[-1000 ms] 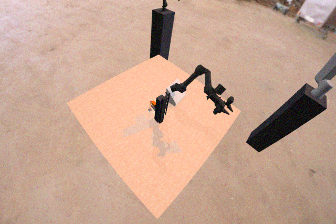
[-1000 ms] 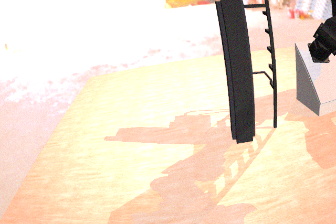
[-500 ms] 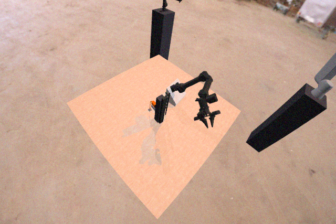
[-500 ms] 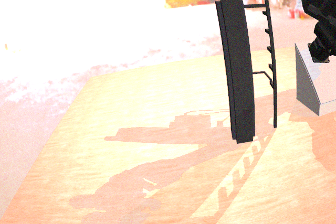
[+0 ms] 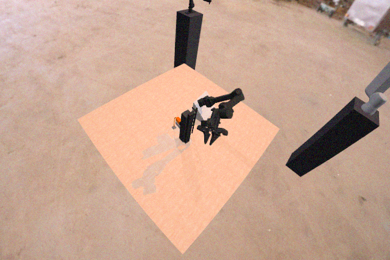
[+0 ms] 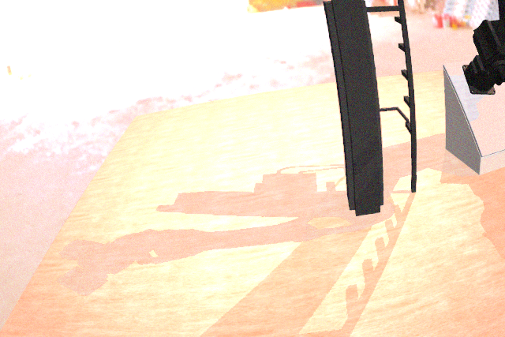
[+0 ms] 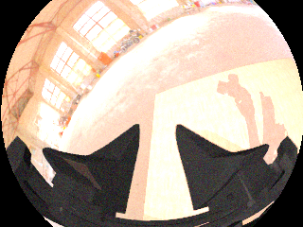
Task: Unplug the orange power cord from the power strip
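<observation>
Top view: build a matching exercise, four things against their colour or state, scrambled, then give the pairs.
1. power strip
2. plug
3. gripper
4. mat

A. orange, at the strip's far side
B. peach, flat under everything
C. black, standing upright
D. fingers apart, holding nothing, beside the strip

Pairs: 1-C, 2-A, 3-D, 4-B

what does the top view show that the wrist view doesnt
Only the top view shows the orange plug seated on the far side of the upright power strip, the whole arm, and the gripper beside the strip, apart from it. Both views show the gap between the fingers with nothing in it. Both show the tan mat and shadows.
</observation>
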Controlling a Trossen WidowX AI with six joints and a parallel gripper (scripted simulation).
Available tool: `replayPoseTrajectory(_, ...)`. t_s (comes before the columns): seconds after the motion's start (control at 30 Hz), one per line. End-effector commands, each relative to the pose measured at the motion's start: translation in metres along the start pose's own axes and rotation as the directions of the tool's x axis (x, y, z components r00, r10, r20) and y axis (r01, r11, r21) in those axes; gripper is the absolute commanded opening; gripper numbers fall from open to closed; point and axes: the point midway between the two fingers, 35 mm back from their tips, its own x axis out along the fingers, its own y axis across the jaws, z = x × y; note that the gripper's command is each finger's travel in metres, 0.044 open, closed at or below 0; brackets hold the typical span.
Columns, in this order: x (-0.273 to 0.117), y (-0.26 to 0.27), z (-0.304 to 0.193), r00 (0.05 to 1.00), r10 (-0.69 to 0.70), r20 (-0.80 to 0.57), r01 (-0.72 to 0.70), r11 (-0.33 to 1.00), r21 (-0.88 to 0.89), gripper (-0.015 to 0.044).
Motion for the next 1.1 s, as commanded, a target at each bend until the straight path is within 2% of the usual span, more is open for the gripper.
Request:
replayPoseTrajectory(0.0, -0.005, -0.027, 0.035, 0.993, -0.085, 0.082, 0.085, 0.996, 0.004, 0.0160)
replayPoseTrajectory(0.2, -0.027, -0.083, 0.094, 0.947, -0.248, 0.204, 0.244, 0.969, 0.047, 0.0160)
replayPoseTrajectory(0.33, -0.044, -0.122, 0.121, 0.904, -0.355, 0.239, 0.338, 0.935, 0.108, 0.0160)
replayPoseTrajectory(0.6, -0.065, -0.238, 0.122, 0.779, -0.618, 0.111, 0.548, 0.755, 0.360, 0.0160)
replayPoseTrajectory(0.87, -0.093, -0.327, 0.083, 0.638, -0.753, -0.159, 0.687, 0.464, 0.559, 0.0160)
replayPoseTrajectory(1.07, -0.132, -0.384, 0.023, 0.490, -0.715, -0.499, 0.756, 0.064, 0.651, 0.0160)
